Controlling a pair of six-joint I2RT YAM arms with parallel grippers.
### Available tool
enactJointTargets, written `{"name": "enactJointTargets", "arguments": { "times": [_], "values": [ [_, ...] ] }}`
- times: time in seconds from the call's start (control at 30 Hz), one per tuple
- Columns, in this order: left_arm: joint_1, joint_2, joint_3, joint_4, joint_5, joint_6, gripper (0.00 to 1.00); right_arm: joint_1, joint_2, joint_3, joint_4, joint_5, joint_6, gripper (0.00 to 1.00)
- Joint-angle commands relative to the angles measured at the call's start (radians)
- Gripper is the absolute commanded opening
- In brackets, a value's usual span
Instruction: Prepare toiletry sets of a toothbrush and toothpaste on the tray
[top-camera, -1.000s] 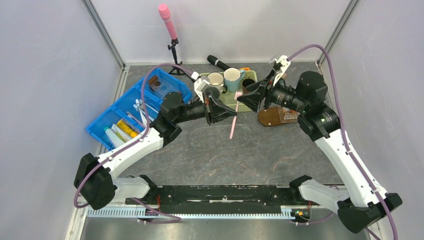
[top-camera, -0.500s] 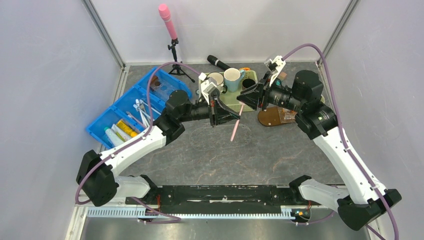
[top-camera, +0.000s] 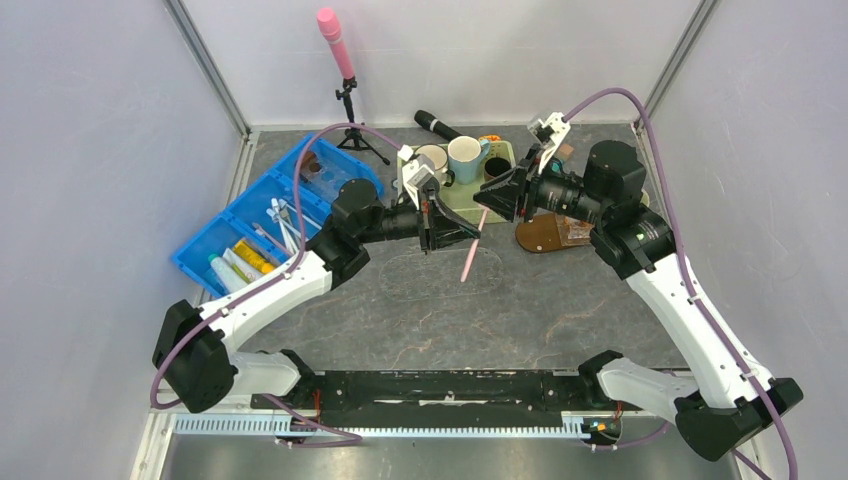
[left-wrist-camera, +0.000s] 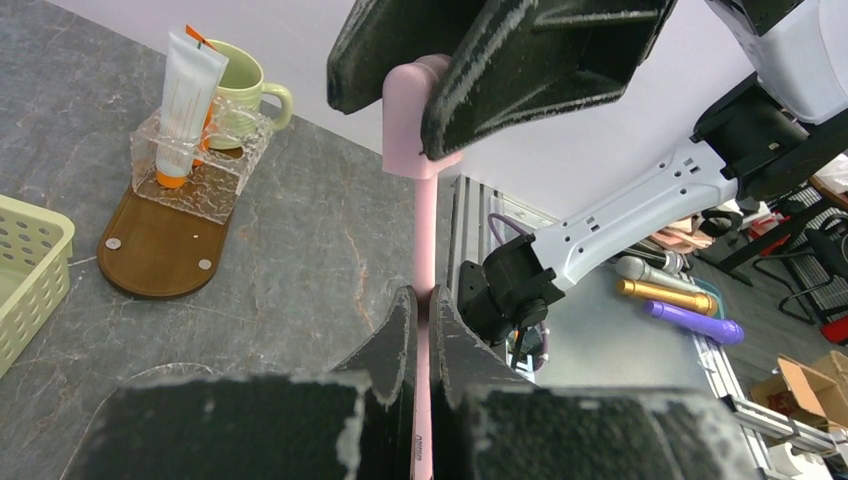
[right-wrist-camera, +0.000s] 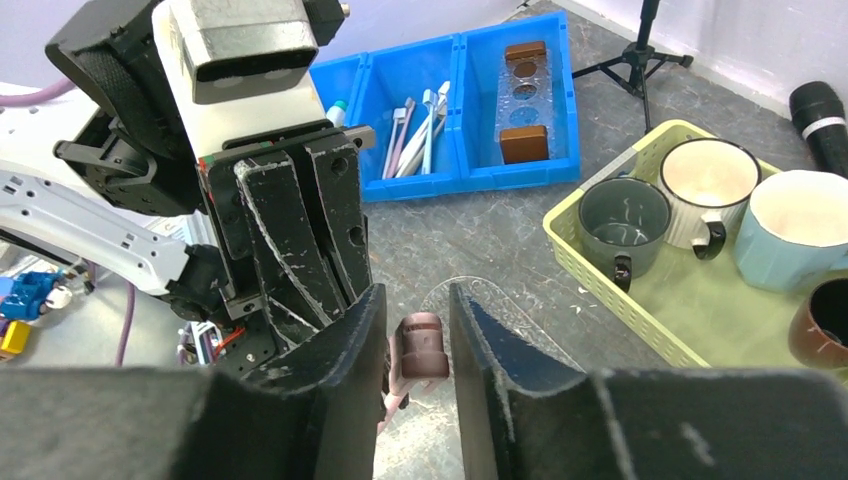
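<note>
Left tool (left-wrist-camera: 420, 300) pinches the toothbrush (left-wrist-camera: 425, 230) mid-air, seemingly a handover: right tool (right-wrist-camera: 417, 297), nearer the tray (left-wrist-camera: 140, 265), flanks its top, grip unclear.

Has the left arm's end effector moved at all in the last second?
Yes. The left end effector, shut on the pink toothbrush, has shifted slightly right, toward the wooden tray, judged against the fixed green basket.

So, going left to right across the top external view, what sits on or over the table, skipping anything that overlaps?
blue divided bin → pink toothbrush → tray
</note>
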Motion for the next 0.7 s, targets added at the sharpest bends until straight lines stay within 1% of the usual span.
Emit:
{"name": "enactJointTargets", "arguments": {
  "times": [0.0, 0.07, 0.17, 0.3, 0.37, 0.4, 0.47, 0.53, 0.57, 0.63, 0.67],
  "values": [
    [-0.004, 0.002, 0.055, 0.028, 0.012, 0.036, 0.02, 0.006, -0.008, 0.013, 0.005, -0.023, -0.004, 0.38],
    [-0.003, 0.003, 0.055, 0.032, 0.011, 0.033, 0.02, 0.006, -0.008, 0.010, 0.005, -0.024, -0.002, 0.44],
    [-0.004, 0.001, 0.055, 0.038, 0.011, 0.031, 0.02, 0.006, -0.011, 0.003, 0.006, -0.023, -0.005, 0.44],
    [-0.003, 0.002, 0.053, 0.040, 0.012, 0.029, 0.02, 0.006, -0.018, 0.003, 0.008, -0.021, -0.008, 0.31],
    [-0.002, 0.004, 0.052, 0.038, 0.011, 0.030, 0.02, 0.005, -0.021, 0.003, 0.011, -0.019, -0.009, 0.21],
    [-0.003, 0.003, 0.052, 0.037, 0.010, 0.030, 0.03, 0.006, -0.022, 0.006, 0.011, -0.019, -0.010, 0.19],
    [-0.003, 0.000, 0.050, 0.031, 0.003, 0.036, 0.09, 0.007, -0.027, 0.003, 0.010, -0.015, -0.011, 0.12],
    [-0.003, -0.007, 0.050, 0.013, -0.011, 0.050, 0.19, 0.006, -0.035, -0.003, 0.010, -0.004, -0.015, 0.10],
    [-0.003, -0.012, 0.053, -0.006, -0.022, 0.063, 0.25, 0.006, -0.041, -0.007, 0.011, 0.009, -0.017, 0.08],
    [-0.003, -0.023, 0.063, -0.066, -0.061, 0.094, 0.45, 0.006, -0.060, -0.017, 0.012, 0.046, -0.020, 0.04],
    [-0.001, -0.032, 0.065, -0.097, -0.084, 0.109, 0.53, 0.006, -0.076, -0.025, 0.011, 0.075, -0.023, 0.01]
  ]
}}
